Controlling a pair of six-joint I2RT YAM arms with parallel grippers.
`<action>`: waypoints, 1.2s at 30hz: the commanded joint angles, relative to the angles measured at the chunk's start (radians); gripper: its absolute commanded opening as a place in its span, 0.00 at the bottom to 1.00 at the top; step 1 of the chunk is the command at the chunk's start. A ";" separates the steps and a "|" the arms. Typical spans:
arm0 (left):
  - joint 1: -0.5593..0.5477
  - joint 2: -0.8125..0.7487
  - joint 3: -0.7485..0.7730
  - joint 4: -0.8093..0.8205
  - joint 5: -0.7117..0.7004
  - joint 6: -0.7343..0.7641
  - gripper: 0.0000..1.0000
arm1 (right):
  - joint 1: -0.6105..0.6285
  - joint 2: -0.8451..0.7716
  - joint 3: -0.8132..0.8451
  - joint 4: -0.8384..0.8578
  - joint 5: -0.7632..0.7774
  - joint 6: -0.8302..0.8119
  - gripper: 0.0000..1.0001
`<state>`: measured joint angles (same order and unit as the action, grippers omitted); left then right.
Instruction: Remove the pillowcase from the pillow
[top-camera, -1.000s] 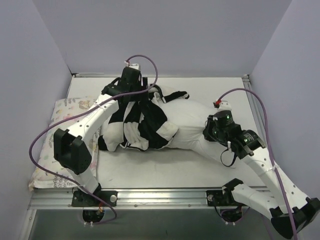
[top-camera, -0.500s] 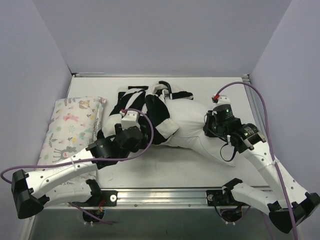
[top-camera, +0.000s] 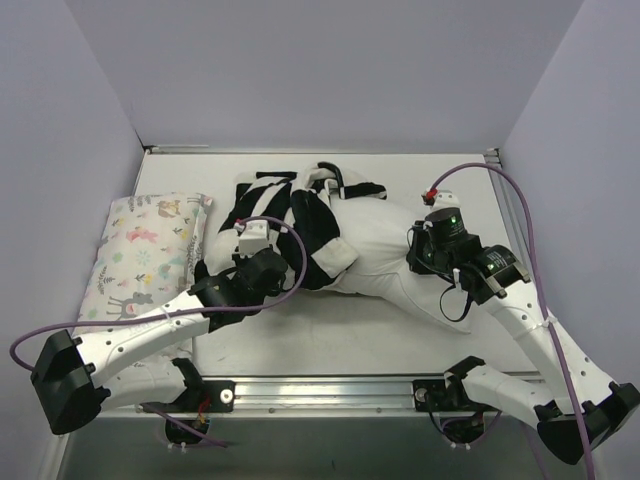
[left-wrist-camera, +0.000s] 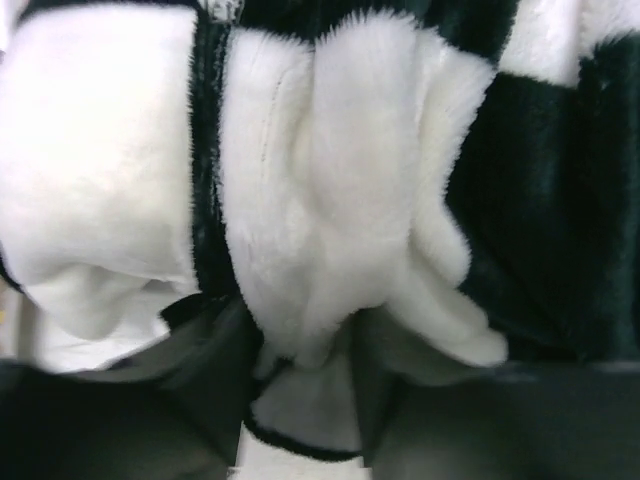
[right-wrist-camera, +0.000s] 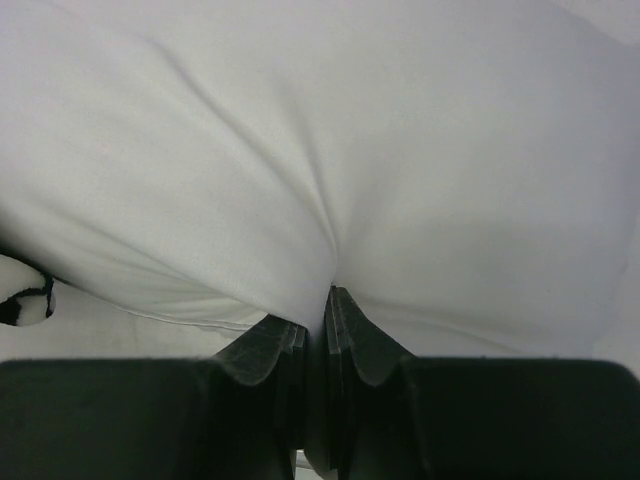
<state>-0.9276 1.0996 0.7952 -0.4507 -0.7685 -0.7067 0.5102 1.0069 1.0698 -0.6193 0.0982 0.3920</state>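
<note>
The black-and-white checkered pillowcase (top-camera: 300, 225) is bunched over the left end of the plain white pillow (top-camera: 380, 250), which lies across the middle of the table. My left gripper (top-camera: 272, 258) comes in low from the near side. In the left wrist view its fingers (left-wrist-camera: 205, 400) press both sides of a fluffy fold of pillowcase (left-wrist-camera: 330, 200), so the left gripper (left-wrist-camera: 305, 390) is shut on it. My right gripper (top-camera: 418, 262) sits at the pillow's right end. The right gripper (right-wrist-camera: 315, 300) is shut on a pinch of white pillow (right-wrist-camera: 330, 150) cloth.
A pastel floral and deer-print pillow (top-camera: 140, 255) lies along the table's left side, beside my left arm. Lilac walls close in the back and both sides. A metal rail (top-camera: 330, 385) runs along the near edge by the arm bases.
My left arm swung from the far side of the pillowcase down to its near side, and its jaws narrowed onto a fold. The right gripper kept its pinch on the pillow.
</note>
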 joint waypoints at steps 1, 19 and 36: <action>0.009 0.035 0.042 0.095 0.055 0.076 0.36 | -0.007 -0.021 0.048 0.018 0.043 -0.008 0.00; 0.182 0.247 0.926 -0.269 0.358 0.320 0.00 | -0.148 0.214 0.466 -0.099 -0.074 -0.038 0.00; 0.348 0.623 0.915 -0.045 0.598 0.260 0.66 | -0.029 0.242 0.353 -0.016 0.001 -0.015 0.91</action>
<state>-0.5686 1.7786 1.6474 -0.4679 -0.2142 -0.4690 0.4469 1.3380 1.4719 -0.6281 0.0208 0.3660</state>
